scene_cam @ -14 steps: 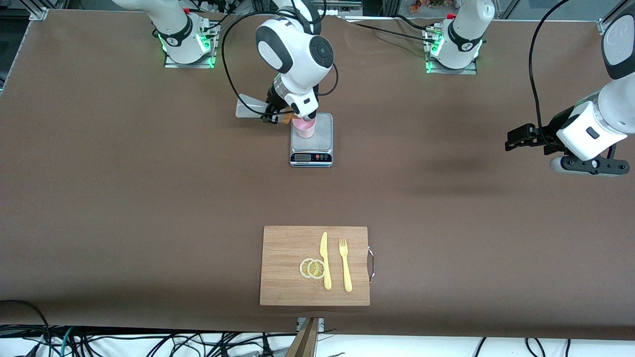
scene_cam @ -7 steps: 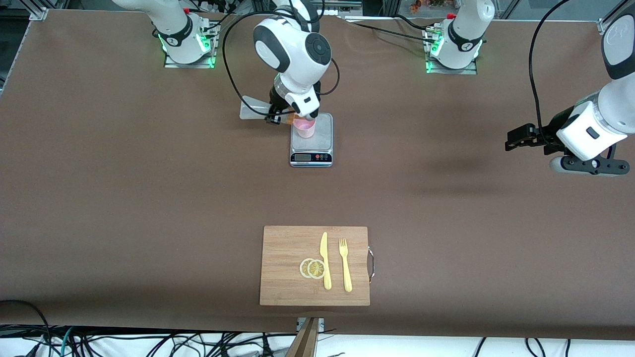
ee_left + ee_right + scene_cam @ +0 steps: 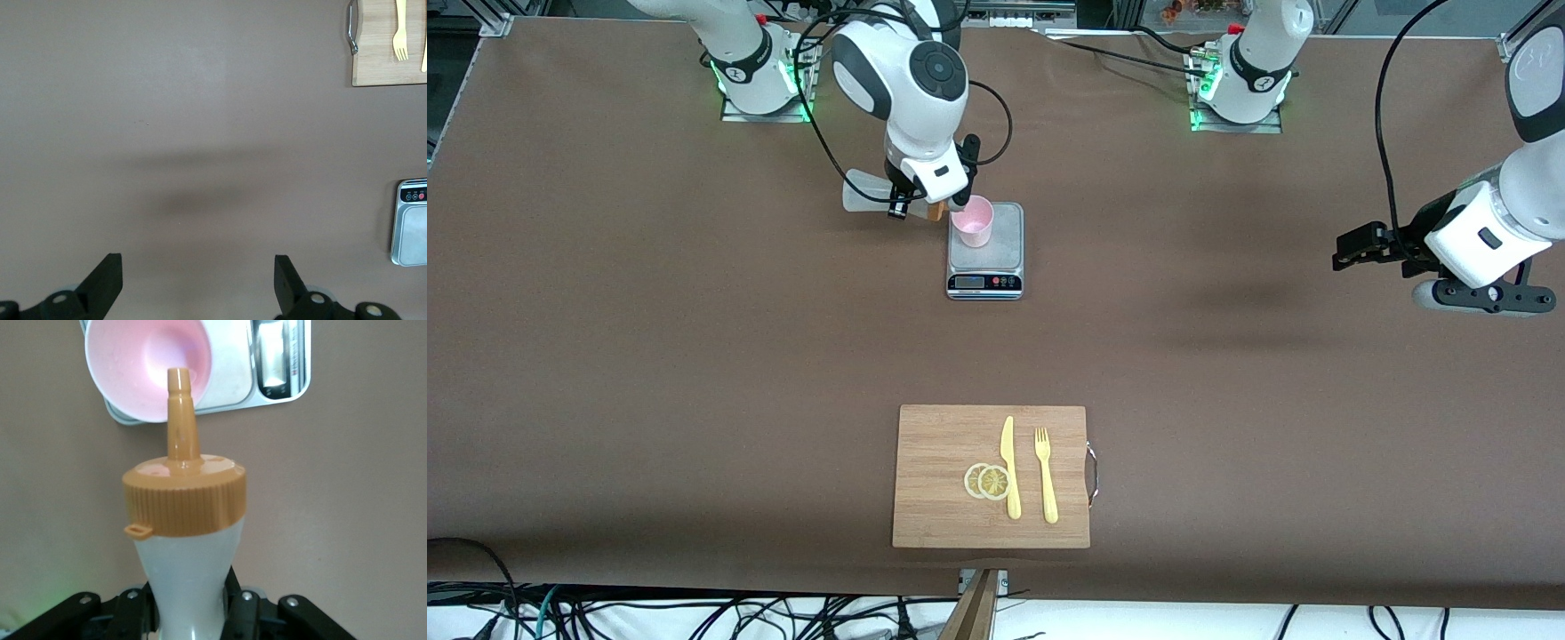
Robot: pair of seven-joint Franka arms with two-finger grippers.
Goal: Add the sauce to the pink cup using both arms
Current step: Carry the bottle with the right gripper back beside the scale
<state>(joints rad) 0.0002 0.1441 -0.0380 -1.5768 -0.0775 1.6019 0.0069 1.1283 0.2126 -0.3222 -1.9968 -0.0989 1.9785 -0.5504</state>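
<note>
The pink cup stands on the grey scale. My right gripper is shut on the sauce bottle and holds it tipped over the table beside the scale, toward the right arm's end. Its orange nozzle cap points at the cup and is just short of the rim. In the right wrist view the bottle sits between the jaws, with the nozzle lined up on the cup. My left gripper waits open and empty over bare table at the left arm's end; it also shows in the left wrist view.
A wooden cutting board lies nearer to the front camera, with a yellow knife, a yellow fork and two lemon slices on it. The scale's display faces the front camera.
My right arm has swung toward the right arm's end with the bottle, drawing the nozzle back off the cup's mouth. The cup is now fully uncovered. The left arm has not moved.
</note>
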